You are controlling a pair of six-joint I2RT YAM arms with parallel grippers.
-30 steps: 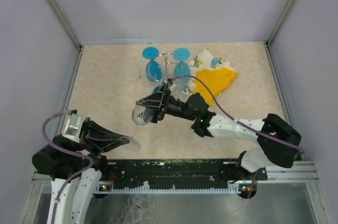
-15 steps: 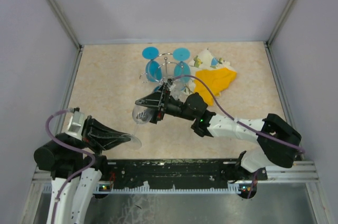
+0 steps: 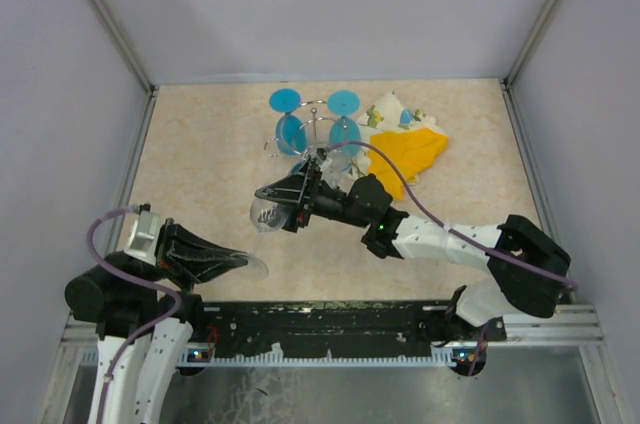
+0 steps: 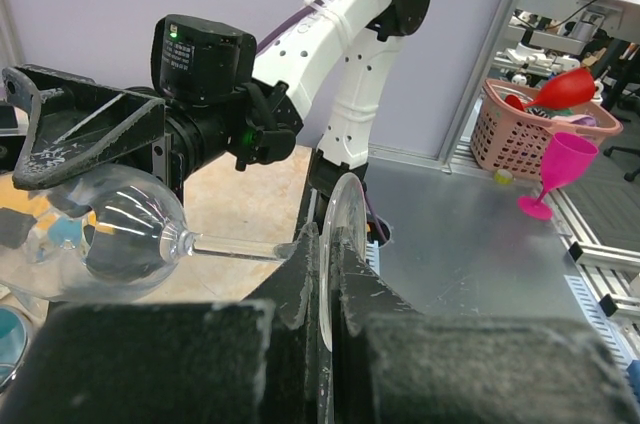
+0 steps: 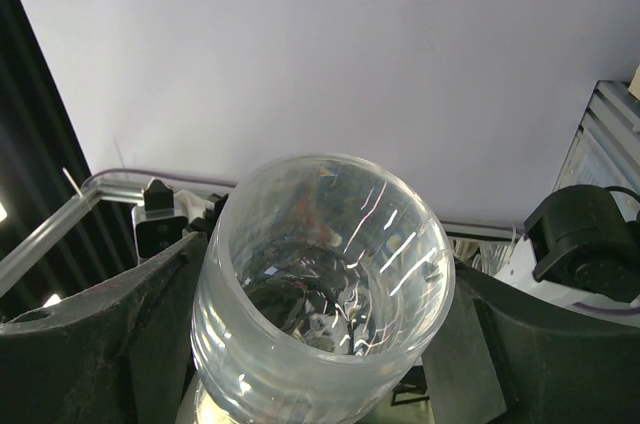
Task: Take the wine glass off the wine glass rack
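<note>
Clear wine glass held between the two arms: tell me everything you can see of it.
The clear wine glass looks like transparent glass or plastic, with a round bowl, a thin stem and a flat disc foot. It is empty and held in the air, lying roughly on its side. The left gripper is shut on the foot's edge. The right gripper flanks the bowl, its fingers against both sides.

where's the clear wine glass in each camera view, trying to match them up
Top external: clear wine glass left of centre, lying sideways between the left gripper and the right gripper.
Left wrist: glass at far left, stem running right to its foot, pinched at bottom centre.
Right wrist: glass fills the centre, rim toward the camera.
Shared landmark: the right gripper's black fingers flanking the bowl.
</note>
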